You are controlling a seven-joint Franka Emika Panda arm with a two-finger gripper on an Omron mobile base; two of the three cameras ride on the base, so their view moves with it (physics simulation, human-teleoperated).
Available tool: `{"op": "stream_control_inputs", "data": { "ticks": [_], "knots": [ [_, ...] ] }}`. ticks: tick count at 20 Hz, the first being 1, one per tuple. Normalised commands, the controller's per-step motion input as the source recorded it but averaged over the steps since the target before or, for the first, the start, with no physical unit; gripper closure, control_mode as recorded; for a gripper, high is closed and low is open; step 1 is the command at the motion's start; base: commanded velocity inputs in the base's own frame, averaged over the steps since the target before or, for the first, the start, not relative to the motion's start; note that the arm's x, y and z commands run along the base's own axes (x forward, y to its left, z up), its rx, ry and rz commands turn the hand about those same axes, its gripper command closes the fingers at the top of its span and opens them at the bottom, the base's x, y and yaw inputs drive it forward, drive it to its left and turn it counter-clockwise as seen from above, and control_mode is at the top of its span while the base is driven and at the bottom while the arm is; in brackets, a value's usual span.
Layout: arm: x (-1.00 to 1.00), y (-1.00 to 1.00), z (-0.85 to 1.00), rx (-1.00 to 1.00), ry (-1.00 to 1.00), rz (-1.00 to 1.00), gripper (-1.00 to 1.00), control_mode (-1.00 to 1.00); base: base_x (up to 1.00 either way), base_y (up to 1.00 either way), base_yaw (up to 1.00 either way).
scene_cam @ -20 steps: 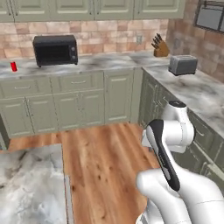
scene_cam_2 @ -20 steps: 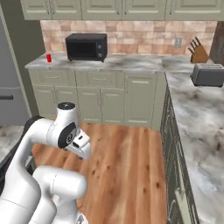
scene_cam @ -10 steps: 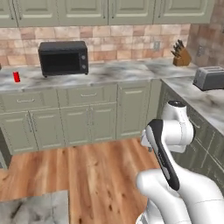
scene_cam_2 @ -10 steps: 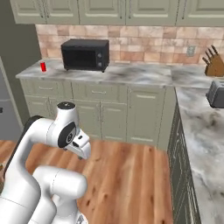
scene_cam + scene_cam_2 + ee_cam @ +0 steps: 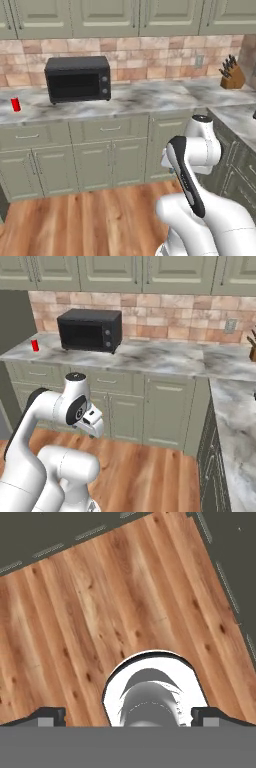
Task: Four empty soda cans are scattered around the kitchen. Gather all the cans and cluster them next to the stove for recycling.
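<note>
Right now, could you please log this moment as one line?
phase: approaching | gripper: open, empty | red soda can: on counter, left of microwave

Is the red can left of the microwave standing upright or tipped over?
Upright. The red can stands on its base on the marble counter, taller than wide, apart from the microwave; the right base view agrees.

A black microwave point(image 5: 78, 79) is set on the marble counter point(image 5: 150, 97), against the tan brick-tile wall point(image 5: 150, 57). A wooden knife block point(image 5: 232, 75) with dark handles is placed at the counter's far right end, near a wall outlet point(image 5: 198, 61). Sage-green upper cabinets point(image 5: 125, 17) are mounted above, and matching drawers and doors point(image 5: 107, 155) are fitted below. A wood plank floor point(image 5: 125, 602) is laid in front of the cabinets.
</note>
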Motion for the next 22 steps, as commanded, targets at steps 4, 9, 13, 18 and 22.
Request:
{"op": "stream_control_inputs", "data": {
  "ticks": [4,9,13,18,22],
  "knots": [
    [0.0,0.0,0.0,0.0,0.0,0.0,-1.0,1.0,1.0,0.0,0.09],
    [0.0,0.0,0.0,0.0,0.0,0.0,-1.0,1.0,1.0,0.01,0.1],
    [0.0,0.0,0.0,0.0,0.0,0.0,-1.0,1.0,0.89,0.13,0.1],
    [0.0,0.0,0.0,0.0,0.0,0.0,-1.0,1.0,0.79,0.21,0.07],
    [0.0,0.0,0.0,0.0,0.0,0.0,-1.0,1.0,0.59,0.36,0.03]
  ]
}}
